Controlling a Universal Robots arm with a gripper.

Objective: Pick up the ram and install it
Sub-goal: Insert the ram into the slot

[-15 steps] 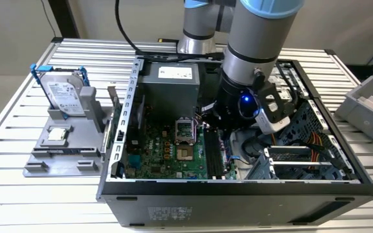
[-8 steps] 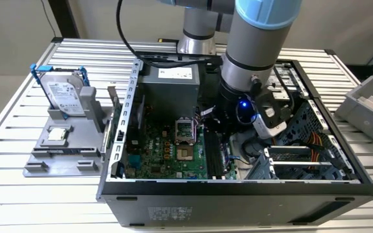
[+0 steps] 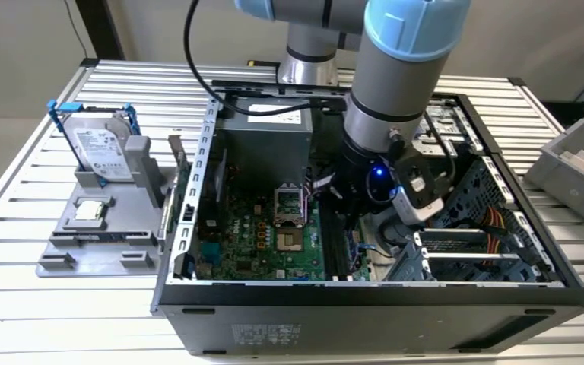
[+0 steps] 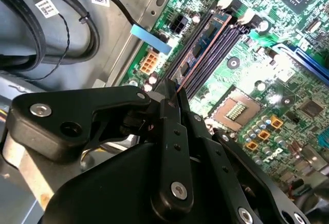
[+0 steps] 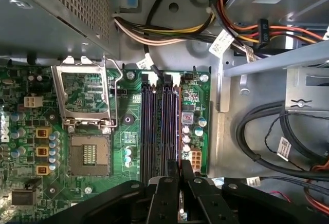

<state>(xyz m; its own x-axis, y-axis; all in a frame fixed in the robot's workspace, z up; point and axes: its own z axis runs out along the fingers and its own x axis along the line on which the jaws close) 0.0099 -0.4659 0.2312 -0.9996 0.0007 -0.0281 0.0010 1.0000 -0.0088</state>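
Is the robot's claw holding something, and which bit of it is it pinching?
Yes. The end effector is shut on the ram, pinching one end of the stick while the rest lies along a slot of the motherboard.

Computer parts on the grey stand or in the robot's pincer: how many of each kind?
Hard drive, on the grey stand: 1
Processor chip, on the stand: 1
Memory stick, held by the pincer over the green board's slots: 1
Expansion card, on the stand: 1
Total: 4
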